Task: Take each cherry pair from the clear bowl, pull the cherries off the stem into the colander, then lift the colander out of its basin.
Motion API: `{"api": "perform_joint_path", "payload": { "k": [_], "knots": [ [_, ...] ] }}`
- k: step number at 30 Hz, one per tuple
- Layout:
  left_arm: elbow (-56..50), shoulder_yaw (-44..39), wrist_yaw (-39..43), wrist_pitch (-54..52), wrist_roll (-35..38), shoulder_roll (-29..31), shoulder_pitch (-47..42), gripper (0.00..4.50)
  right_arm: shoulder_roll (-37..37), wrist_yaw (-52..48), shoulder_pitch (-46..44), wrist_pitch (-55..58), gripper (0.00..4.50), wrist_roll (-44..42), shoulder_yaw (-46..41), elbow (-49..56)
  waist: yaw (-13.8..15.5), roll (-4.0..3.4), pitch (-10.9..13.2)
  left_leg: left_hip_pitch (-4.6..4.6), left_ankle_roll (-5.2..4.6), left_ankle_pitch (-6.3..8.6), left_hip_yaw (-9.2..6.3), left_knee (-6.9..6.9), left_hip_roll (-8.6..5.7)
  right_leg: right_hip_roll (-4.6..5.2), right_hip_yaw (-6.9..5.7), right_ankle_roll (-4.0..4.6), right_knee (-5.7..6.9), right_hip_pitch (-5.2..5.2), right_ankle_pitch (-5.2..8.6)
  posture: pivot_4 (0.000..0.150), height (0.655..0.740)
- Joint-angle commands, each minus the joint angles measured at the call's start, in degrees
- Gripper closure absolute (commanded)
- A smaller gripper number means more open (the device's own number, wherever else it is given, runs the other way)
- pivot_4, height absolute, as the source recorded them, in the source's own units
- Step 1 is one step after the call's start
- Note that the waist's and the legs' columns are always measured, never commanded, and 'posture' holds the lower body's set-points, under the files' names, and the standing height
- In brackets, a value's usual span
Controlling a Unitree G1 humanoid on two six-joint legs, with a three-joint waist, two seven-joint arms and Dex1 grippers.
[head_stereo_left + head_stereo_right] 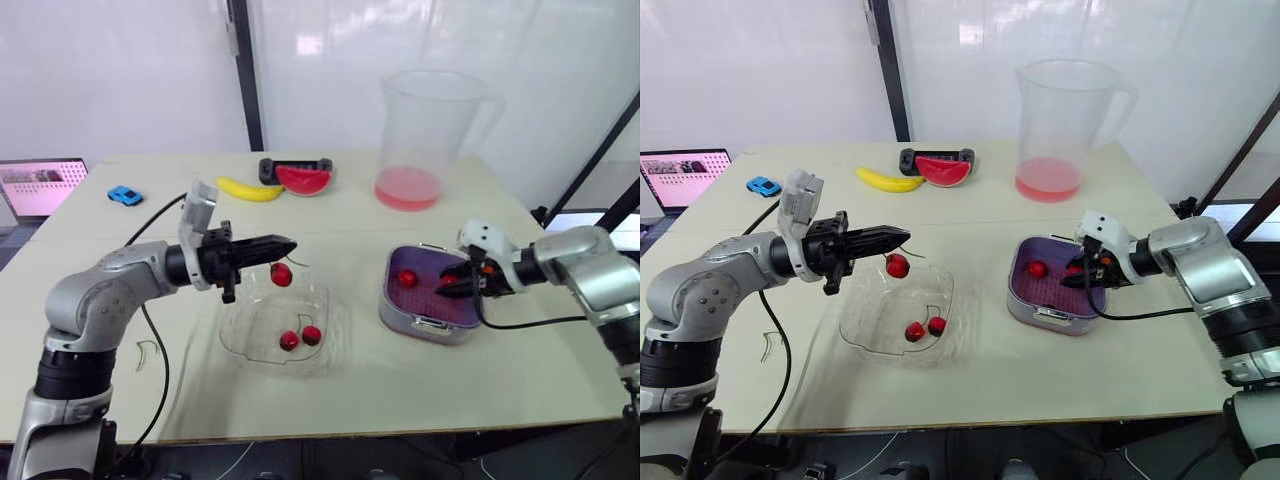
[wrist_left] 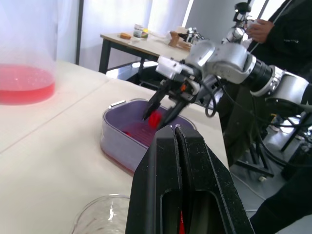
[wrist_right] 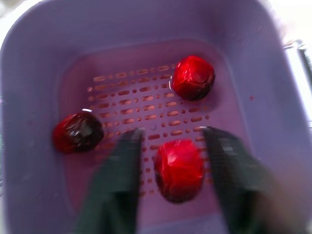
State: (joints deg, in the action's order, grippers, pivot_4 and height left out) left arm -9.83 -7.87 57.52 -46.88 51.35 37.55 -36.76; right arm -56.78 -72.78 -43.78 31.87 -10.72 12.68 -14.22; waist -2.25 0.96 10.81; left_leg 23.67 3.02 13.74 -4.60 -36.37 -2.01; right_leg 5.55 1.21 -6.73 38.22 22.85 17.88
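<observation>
My left gripper (image 1: 290, 243) is shut on the stem of a cherry, and the red cherry (image 1: 281, 274) dangles below its tips, above the clear bowl (image 1: 232, 345). A cherry pair (image 1: 300, 337) lies in the bowl. To the right, the purple colander (image 1: 425, 258) sits in its basin (image 1: 440, 330). My right gripper (image 3: 171, 130) is over the colander with its fingers apart, and a red cherry (image 3: 179, 169) shows between them, not clamped. Two more cherries, one bright (image 3: 193, 77) and one dark (image 3: 78, 131), lie on the colander floor.
A tall clear pitcher (image 1: 425, 130) with pink liquid stands at the back right. A banana (image 1: 248, 189), a watermelon slice (image 1: 303, 179) and a blue toy car (image 1: 124, 195) lie along the far side. Thin green stems (image 1: 148, 352) lie left of the bowl. A person (image 2: 287, 29) stands beyond the table.
</observation>
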Motion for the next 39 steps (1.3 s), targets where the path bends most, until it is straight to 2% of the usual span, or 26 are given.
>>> {"api": "perform_joint_path", "payload": {
  "k": [1, 2, 7, 10, 13, 17, 22, 33, 37, 39],
  "knots": [
    [-1.78, -1.57, -0.17, 1.06, 0.64, 0.21, -0.87, 4.5, -1.29, -0.88, -1.98, 0.59, 0.55, -0.46, -3.25, 1.16, 0.0, 0.0, 0.0, 0.0, 0.0, 0.0, -0.01, 0.0, 0.0, 0.0, 0.0, 0.0, 0.0, 0.0, 0.0, 0.15, 0.74],
    [-1.88, -1.67, -0.28, 1.32, 0.63, 0.09, -0.83, 4.5, -1.46, -1.07, -2.22, 0.92, 0.06, -0.84, -3.76, 1.58, -0.01, 0.0, 0.0, 0.0, 0.0, 0.0, -0.01, 0.0, 0.0, 0.0, 0.0, 0.0, 0.0, 0.0, 0.0, 0.15, 0.74],
    [-2.11, -2.69, -0.95, 3.08, 1.77, -2.05, -1.63, 4.5, -0.61, -4.03, -5.41, 9.05, 0.02, -8.92, -8.59, 8.71, -0.08, -0.03, 0.02, 0.0, 0.01, 0.0, -0.01, 0.0, 0.01, -0.01, -0.01, 0.0, 0.0, 0.0, 0.0, 0.15, 0.74],
    [-1.55, -2.15, -0.87, 3.12, 1.54, -2.69, -2.39, 4.5, 4.46, -2.71, -8.08, 15.99, 0.02, -16.61, -10.34, 16.16, -0.37, -0.03, 0.02, 0.0, 0.01, 0.0, -0.04, 0.02, 0.04, -0.04, -0.01, 0.0, 0.0, 0.01, 0.0, 0.15, 0.74],
    [-0.93, -1.41, -0.48, 3.2, 1.12, -3.09, -2.92, 4.5, 10.65, 0.61, -9.72, 18.64, 0.02, -19.49, -9.83, 19.61, -0.19, -0.02, 0.01, -0.01, 0.01, 0.0, -0.08, 0.01, 0.07, -0.09, -0.05, 0.0, 0.0, -0.02, 0.0, 0.15, 0.74],
    [-0.14, -0.64, -0.09, 3.44, 0.53, -3.65, -4.07, 4.5, 19.03, 5.33, -10.89, 18.87, 0.02, -19.87, -6.5, 22.3, 0.07, -0.01, 0.01, 0.0, 0.03, -0.02, -0.1, -0.05, 0.0, -0.01, -0.07, 0.0, 0.0, -0.06, 0.0, 0.15, 0.74],
    [0.12, -0.16, 0.01, 3.55, 0.21, -4.12, -4.69, 4.5, 25.13, 8.88, -12.94, 18.55, 0.02, -19.98, -4.22, 22.97, 0.07, -0.02, 0.01, 0.05, 0.17, -0.1, -0.15, -0.12, -0.02, 0.0, -0.1, -0.01, 0.01, -0.04, 0.0, 0.15, 0.74],
    [-0.1, 0.01, 0.15, 3.76, -0.85, -4.17, -4.68, 4.5, 30.54, 11.6, -13.55, 18.49, 0.02, -20.63, -2.41, 22.87, -0.19, -0.02, 0.01, 0.05, 0.15, -0.08, -0.16, -0.11, -0.02, 0.0, -0.12, -0.01, 0.05, -0.03, 0.0, 0.15, 0.74],
    [0.15, 0.07, 0.74, 3.5, -0.79, -3.86, -4.37, 4.5, 31.93, 12.96, -13.24, 18.77, 1.23, -20.92, -2.31, 22.44, -0.28, -0.02, 0.01, 0.05, 0.13, -0.07, -0.17, -0.09, -0.02, -0.01, -0.12, -0.01, 0.07, 0.0, 0.0, 0.15, 0.74],
    [0.31, 0.22, 1.2, 3.63, -1.1, -3.61, -4.02, 4.5, 32.79, 13.97, -13.13, 18.66, 2.3, -20.76, -2.46, 22.03, -0.28, -0.02, 0.01, 0.05, 0.14, -0.08, -0.17, -0.09, -0.02, -0.01, -0.12, -0.01, 0.08, 0.01, 0.0, 0.15, 0.74]
  ]
}}
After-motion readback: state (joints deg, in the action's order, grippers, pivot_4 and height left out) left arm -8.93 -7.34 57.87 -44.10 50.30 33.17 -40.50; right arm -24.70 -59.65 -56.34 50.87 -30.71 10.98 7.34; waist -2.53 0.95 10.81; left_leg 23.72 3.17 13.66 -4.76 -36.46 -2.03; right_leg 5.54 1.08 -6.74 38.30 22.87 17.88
